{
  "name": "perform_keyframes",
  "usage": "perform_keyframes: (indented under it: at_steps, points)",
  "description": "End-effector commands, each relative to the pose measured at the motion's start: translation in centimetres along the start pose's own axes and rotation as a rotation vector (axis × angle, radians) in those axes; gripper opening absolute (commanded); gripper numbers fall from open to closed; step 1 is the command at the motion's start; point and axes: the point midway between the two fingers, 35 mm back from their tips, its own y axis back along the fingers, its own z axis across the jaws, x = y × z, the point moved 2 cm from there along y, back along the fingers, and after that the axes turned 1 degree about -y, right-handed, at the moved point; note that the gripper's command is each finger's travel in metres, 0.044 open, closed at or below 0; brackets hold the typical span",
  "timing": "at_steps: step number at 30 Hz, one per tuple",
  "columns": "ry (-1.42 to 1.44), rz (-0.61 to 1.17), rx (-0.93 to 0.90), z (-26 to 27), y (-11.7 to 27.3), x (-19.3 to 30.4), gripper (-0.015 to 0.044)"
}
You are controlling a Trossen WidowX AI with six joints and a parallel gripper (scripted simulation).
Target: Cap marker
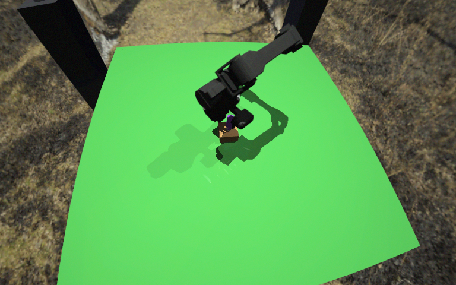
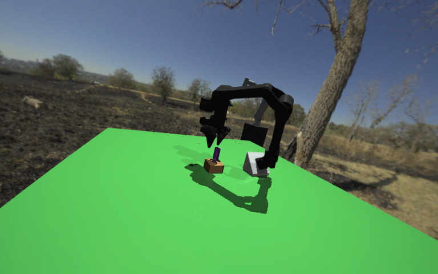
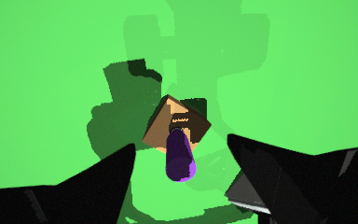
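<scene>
one spread gripper [image 1: 231, 118] [image 2: 214, 146] [image 3: 182, 143] hovers above one purple cap [image 1: 229, 121] [image 2: 217, 154] [image 3: 180, 161] on one brown block [image 1: 228, 138] [image 2: 214, 166] [image 3: 158, 122].

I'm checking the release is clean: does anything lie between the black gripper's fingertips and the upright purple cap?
Nothing; the exterior view shows a bare gap below the black gripper.

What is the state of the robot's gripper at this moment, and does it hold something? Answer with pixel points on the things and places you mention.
Gripper [image 1: 230, 124] [image 2: 214, 146] [image 3: 182, 143]: open, holding nothing; its fingers stand apart above the purple cap [image 1: 229, 121] [image 2: 217, 154] [image 3: 179, 161].
</scene>
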Motion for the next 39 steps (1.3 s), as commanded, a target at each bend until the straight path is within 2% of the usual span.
perform_keyframes:
  at_steps: [1,8,13,26,39]
  points:
    - [0.247,-0.008,0.006,0.1,1.2,0.7,0.0309]
    - [0.883,-0.001,0.011,0.3,2.9,2.5,0.0125]
    - [0.944,0.0,0.011,0.3,3.1,2.7,0.0]
    - [0.944,0.0,0.011,0.3,3.0,2.7,0.0]
    - [0.944,0.0,0.011,0.3,1.3,2.7,0.0]
